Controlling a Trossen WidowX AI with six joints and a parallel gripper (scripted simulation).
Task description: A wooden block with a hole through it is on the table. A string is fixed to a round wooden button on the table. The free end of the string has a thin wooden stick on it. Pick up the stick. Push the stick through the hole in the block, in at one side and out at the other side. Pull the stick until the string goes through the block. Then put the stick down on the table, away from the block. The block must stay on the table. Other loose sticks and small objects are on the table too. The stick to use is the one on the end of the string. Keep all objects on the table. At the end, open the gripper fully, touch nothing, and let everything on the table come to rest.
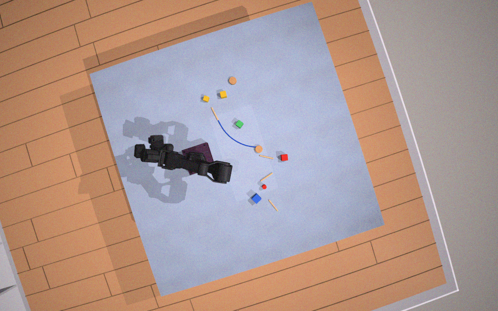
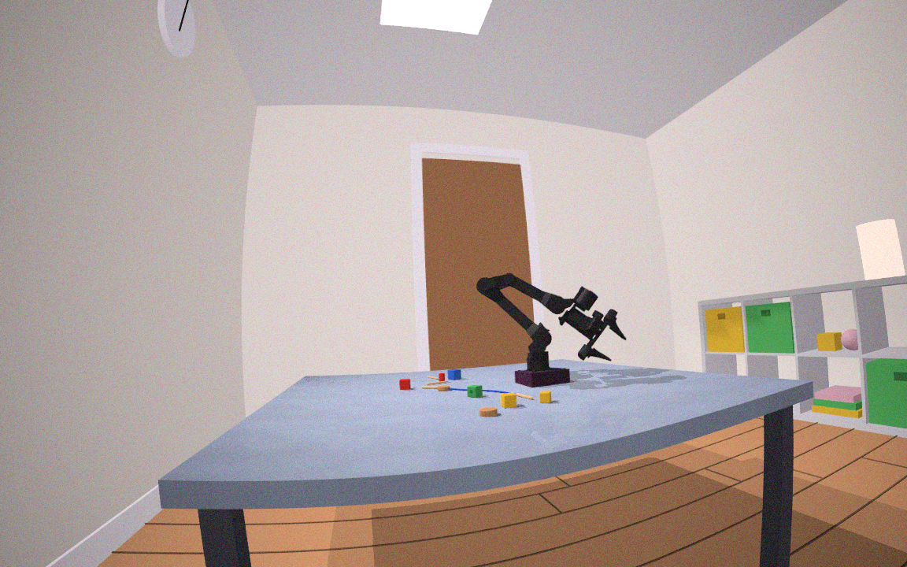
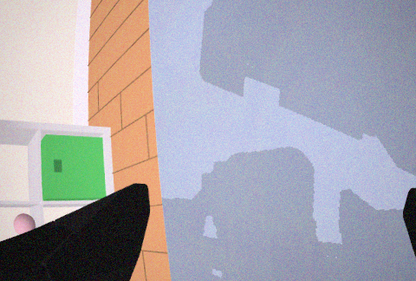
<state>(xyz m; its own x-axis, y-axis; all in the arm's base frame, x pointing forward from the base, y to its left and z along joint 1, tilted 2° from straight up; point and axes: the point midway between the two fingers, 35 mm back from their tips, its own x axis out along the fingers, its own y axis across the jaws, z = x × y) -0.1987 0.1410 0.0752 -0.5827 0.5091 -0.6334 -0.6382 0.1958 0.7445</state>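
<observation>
Got gripper (image 1: 142, 146) (image 2: 617, 350) (image 3: 284, 204) almost fully open, holding nothing, raised above right part of table (image 1: 301, 96) (image 2: 344, 437) (image 3: 182, 142). See stick (image 1: 215, 113) (image 2: 523, 397) lying loose on table, at right end of blue string (image 1: 230, 136) (image 2: 492, 390). Find round button (image 1: 258, 148) (image 2: 443, 388) at left end, green cube (image 1: 239, 124) (image 2: 474, 391) just nearer than string. Note smaller yellow cube (image 1: 205, 98) (image 2: 545, 397) just right of stick. Can't tell which block has the hole.
</observation>
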